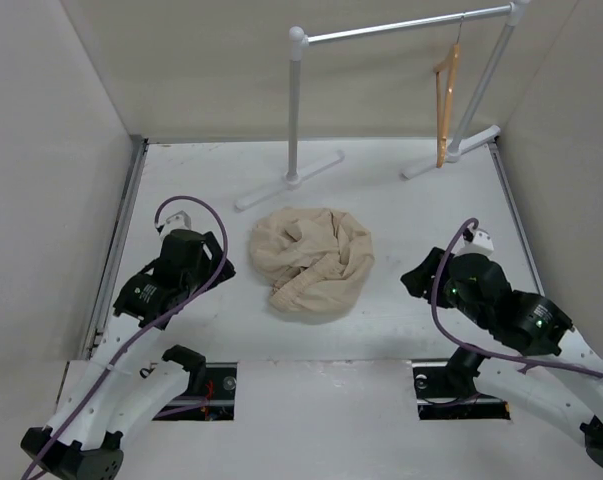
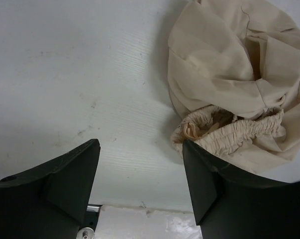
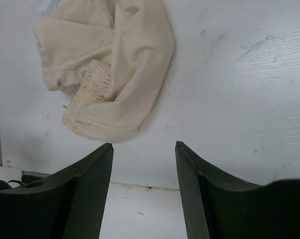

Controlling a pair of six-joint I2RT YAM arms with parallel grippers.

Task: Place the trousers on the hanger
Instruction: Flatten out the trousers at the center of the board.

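Pre-grasp step: my left gripper (image 2: 140, 149) and right gripper (image 3: 144, 147) stand open and empty, the trousers (image 1: 311, 258) bunched between them, so next I should grip the waistband (image 2: 239, 132), the hanger (image 1: 444, 100) hanging on the rail (image 1: 401, 28) beyond.

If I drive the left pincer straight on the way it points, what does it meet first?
Most likely bare table, as far as the wrist view shows. The trousers lie right of the left pincer, their waistband close to one finger.
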